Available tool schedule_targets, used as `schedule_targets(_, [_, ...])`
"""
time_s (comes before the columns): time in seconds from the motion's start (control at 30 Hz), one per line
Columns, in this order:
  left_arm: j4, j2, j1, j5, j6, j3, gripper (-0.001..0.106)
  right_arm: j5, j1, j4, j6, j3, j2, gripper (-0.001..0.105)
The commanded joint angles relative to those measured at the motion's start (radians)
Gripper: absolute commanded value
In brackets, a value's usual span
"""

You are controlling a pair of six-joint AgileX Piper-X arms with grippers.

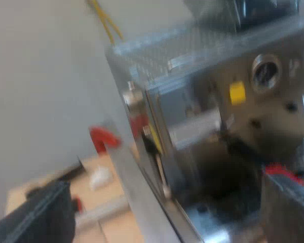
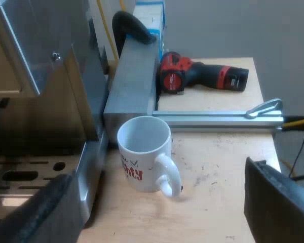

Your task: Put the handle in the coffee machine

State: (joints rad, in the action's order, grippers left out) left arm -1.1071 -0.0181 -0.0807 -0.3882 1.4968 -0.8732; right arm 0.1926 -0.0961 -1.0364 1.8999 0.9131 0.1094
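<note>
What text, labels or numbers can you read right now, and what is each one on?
"hty" in red, the end of a word on the mug; the rest curves out of sight.
Small dark print above it: too small to read.
On the yellow tag of the espresso machine: blurred, unreadable.
On the red and black drill: no readable marking.

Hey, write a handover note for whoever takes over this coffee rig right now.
Left gripper: open, holding nothing, at the front of the espresso machine.
Right gripper: open, empty, above the mug standing beside the machine.
The handle sits at the machine's front, its red end close to one left finger.
Done: handle looks inserted. Too blurred to tell whether it is locked.
Left: check the lock, then back away.
</note>
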Motion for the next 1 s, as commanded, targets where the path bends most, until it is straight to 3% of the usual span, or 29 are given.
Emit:
schedule_targets(0.03, [-0.097, -0.136, 0.001, -0.006, -0.028, -0.019, 0.076, 0.01, -0.004, 0.005, 0.011, -0.02, -0.074, 0.069])
schedule_targets(0.23, [-0.152, -0.138, -0.009, -0.058, -0.082, -0.022, 0.076, 0.013, -0.004, -0.023, -0.074, -0.067, -0.168, 0.069])
schedule_targets(0.4, [-0.152, -0.138, -0.025, -0.06, -0.057, -0.022, 0.076, 0.021, -0.002, -0.046, -0.071, -0.096, -0.165, 0.069])
schedule_targets(0.43, [-0.152, -0.138, -0.031, -0.04, -0.015, -0.017, 0.076, 0.021, -0.002, -0.046, -0.073, -0.109, -0.163, 0.069])
schedule_targets(0.53, [-0.15, -0.136, -0.036, -0.018, 0.0, -0.012, 0.076, 0.021, -0.002, -0.045, -0.071, -0.133, -0.163, 0.069])
schedule_targets(0.73, [-0.068, -0.134, 0.004, 0.184, 0.082, 0.075, 0.077, 0.021, -0.002, -0.038, -0.071, -0.152, -0.163, 0.069])
schedule_targets(0.8, [-0.03, -0.134, 0.016, 0.22, 0.107, 0.097, 0.077, 0.021, -0.002, -0.026, -0.071, -0.152, -0.163, 0.069])
schedule_targets(1.0, [0.07, -0.134, 0.059, 0.244, 0.126, 0.169, 0.077, 0.021, -0.002, 0.071, -0.071, -0.211, -0.162, 0.069])
